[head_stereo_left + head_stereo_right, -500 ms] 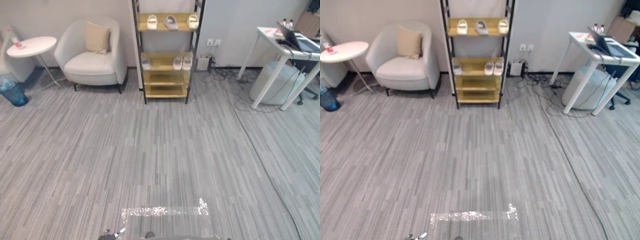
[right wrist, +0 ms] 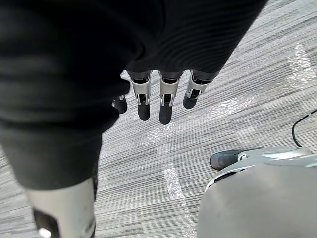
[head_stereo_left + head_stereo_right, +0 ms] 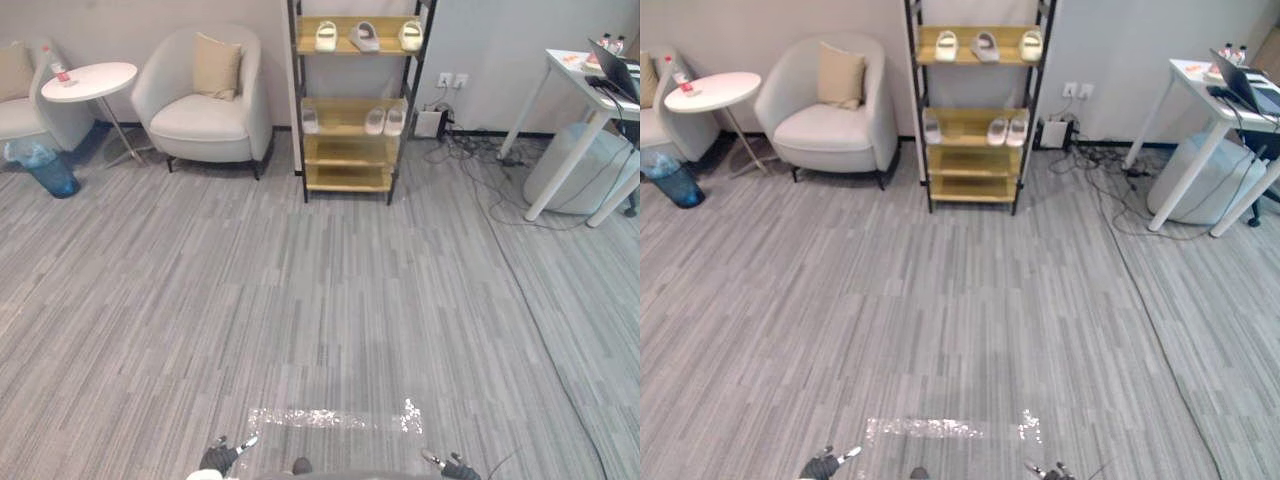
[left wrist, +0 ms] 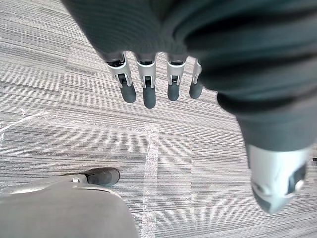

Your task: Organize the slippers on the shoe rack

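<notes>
Left hand point(image 4: 147, 88) fingers straight and slack, holding nothing, tips toward the carpet point(image 3: 320, 300); right hand point(image 2: 165, 101) same, straight and empty. Slippers point(image 3: 362, 36) are on the rack point(image 3: 345, 178), well apart from both hands across the floor: three on the top shelf, one at left and two at right on the next shelf down. They look light, soft and a bit squashy, not fragile, probably best pinched over the strap or at the sole's edge mid-length.
</notes>
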